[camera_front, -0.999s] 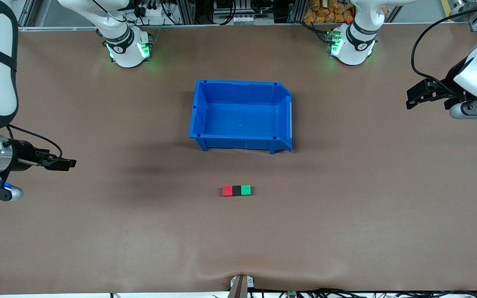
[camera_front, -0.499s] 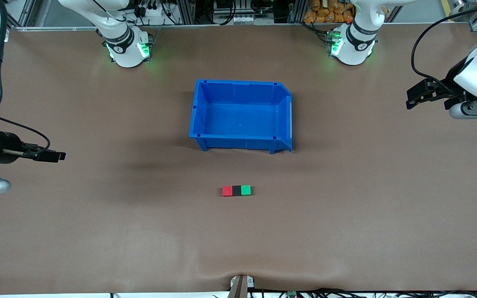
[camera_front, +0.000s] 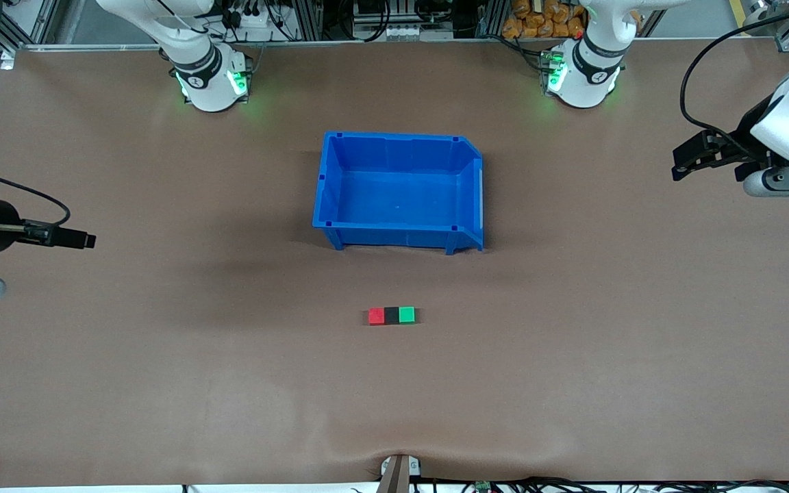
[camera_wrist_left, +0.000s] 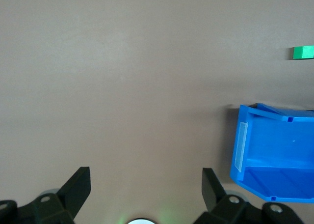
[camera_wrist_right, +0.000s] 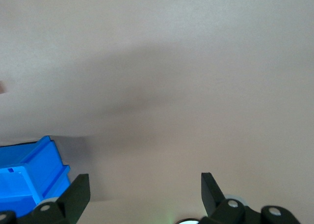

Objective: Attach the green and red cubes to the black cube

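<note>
Just below frame centre on the tabletop [camera_front: 161, 383], the red cube [camera_front: 376, 316], black cube [camera_front: 391, 315] and green cube [camera_front: 406, 315] touch in a row, nearer the camera than the blue bin [camera_front: 400, 236]. The left pincer [camera_front: 689, 159], upper right edge, and the right pincer [camera_front: 83, 240], middle left edge, both hang released and empty.

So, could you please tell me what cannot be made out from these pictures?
- Whether the red cube, black cube and green cube are actually joined: too small in the front view.
- Red and black cubes in the left wrist view: cut off by the edge beside the green cube.
- Blue bin: cut off by the edge in both wrist views.
</note>
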Robot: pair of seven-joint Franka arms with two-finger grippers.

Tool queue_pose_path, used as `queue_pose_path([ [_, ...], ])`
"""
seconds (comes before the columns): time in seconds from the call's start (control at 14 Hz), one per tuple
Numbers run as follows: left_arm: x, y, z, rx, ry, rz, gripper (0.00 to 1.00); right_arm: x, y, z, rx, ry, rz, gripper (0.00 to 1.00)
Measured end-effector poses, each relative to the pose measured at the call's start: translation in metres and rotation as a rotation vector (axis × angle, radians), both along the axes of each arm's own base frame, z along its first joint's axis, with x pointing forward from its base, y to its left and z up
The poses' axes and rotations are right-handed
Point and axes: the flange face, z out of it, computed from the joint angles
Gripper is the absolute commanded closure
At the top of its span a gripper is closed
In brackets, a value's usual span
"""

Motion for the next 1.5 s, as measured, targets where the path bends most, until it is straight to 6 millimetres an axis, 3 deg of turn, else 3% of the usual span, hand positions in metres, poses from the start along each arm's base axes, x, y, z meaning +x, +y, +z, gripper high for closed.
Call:
queue_pose_path([
  [0.57, 0.000, 0.000, 0.000, 0.000, 0.000, -0.001, 0.00, -0.012, -0.009, 0.027, 0.000, -0.038, 0.030, 0.00],
  [1.0, 0.000, -0.001, 0.000, 0.000, 0.000, -0.002, 0.00, -0.031, -0.016, 0.054, -0.021, -0.040, 0.027, 0.00],
  [1.5, 0.000, -0.002, 0.000, 0.000, 0.000, -0.004, 0.00, -0.058, -0.016, 0.071, -0.012, -0.043, 0.065, 0.00],
])
